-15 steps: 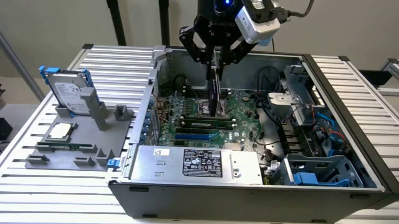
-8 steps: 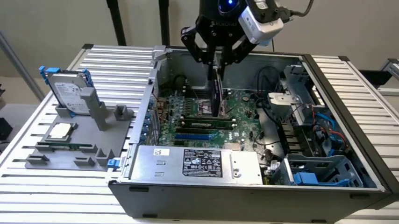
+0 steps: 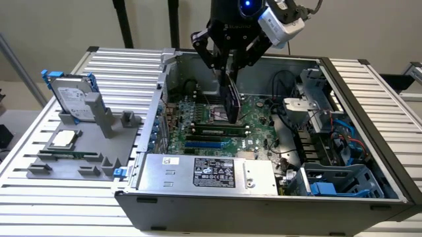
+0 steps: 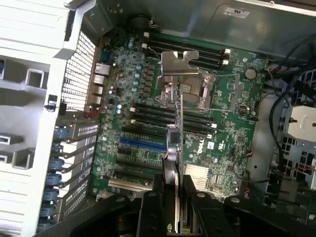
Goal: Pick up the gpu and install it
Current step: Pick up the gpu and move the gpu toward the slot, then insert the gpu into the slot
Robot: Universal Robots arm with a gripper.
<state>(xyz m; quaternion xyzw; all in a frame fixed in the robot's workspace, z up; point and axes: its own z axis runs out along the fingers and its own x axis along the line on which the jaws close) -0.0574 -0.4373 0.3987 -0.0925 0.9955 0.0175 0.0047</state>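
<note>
Fingers (image 4: 193, 207) are clamping the gpu (image 3: 232, 101) edge-on above the motherboard (image 3: 257, 116) (not yet seated); any tilt risks it missing the slot (image 3: 204, 144) and scraping.

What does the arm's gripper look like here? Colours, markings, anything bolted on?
Gripper is black, with chunky linked black fingers. Pale lettering on its body, unreadable. A blue light glows above it. A white-and-grey camera sits on one side, with a dark cable running off it.
</note>
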